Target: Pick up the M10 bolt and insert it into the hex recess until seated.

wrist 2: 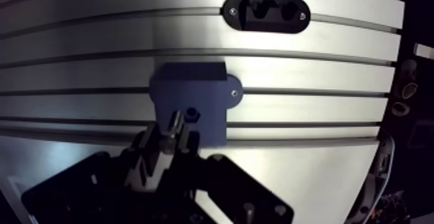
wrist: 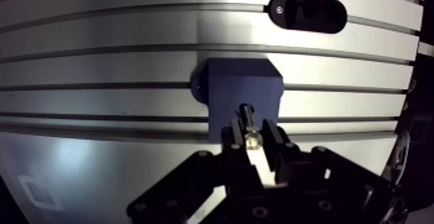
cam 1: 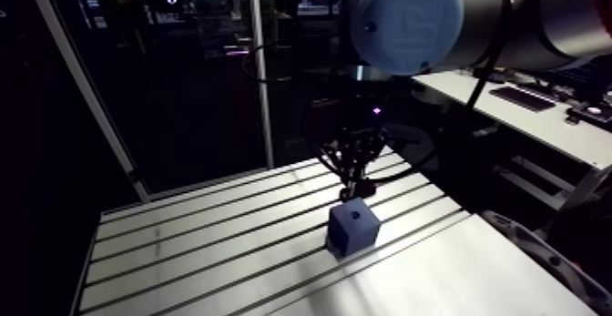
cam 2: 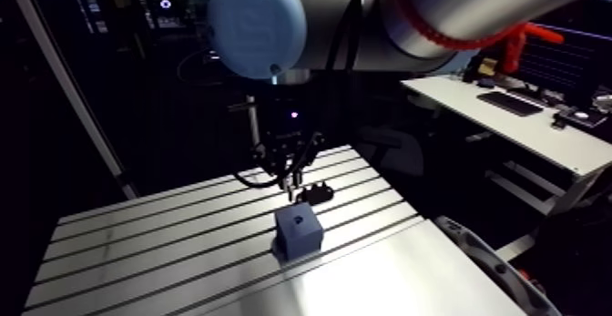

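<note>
Holds the M10 bolt (wrist: 248, 126) pinched in the gripper (wrist: 250, 141), bright end clamped between the fingertips and dark shank sticking out ahead toward the blue block (wrist: 245, 91). Seems gripped that far back so as to leave the shank free to go in tip-first. Hangs just over the block's top face, by the look of it not yet entered into the hex recess (wrist 2: 192, 115). Finds the block set flat on the slotted aluminium table (cam 1: 228, 247), recess upward, presumably to take a straight descent. Shows the recess in the wrist view's right eye, just beside the shank tip; hides it behind the shank in the left eye, so cannot tell how true the line-up is. Gives only in the arm view a sense of the gripper's height over the block. Shows best in the wrist view a black oval holder (wrist 2: 266, 12), lying on the table beyond the block and apart from it.
</note>
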Robot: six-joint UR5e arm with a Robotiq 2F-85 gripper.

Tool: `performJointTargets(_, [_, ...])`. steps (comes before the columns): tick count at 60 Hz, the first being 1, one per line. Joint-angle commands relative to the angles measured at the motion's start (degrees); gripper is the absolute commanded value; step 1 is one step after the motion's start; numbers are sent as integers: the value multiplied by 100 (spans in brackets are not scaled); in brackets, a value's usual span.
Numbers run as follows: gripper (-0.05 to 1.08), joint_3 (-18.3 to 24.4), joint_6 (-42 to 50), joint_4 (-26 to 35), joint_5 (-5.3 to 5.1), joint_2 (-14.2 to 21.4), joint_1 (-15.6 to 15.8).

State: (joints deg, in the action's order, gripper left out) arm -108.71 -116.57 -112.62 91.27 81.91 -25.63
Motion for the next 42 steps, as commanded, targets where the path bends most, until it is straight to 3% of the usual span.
performJointTargets(1, [99,-22,-11,-10,9,-29,-4])
performJointTargets(42, [102,-216,-46,-45,0,-31,-92])
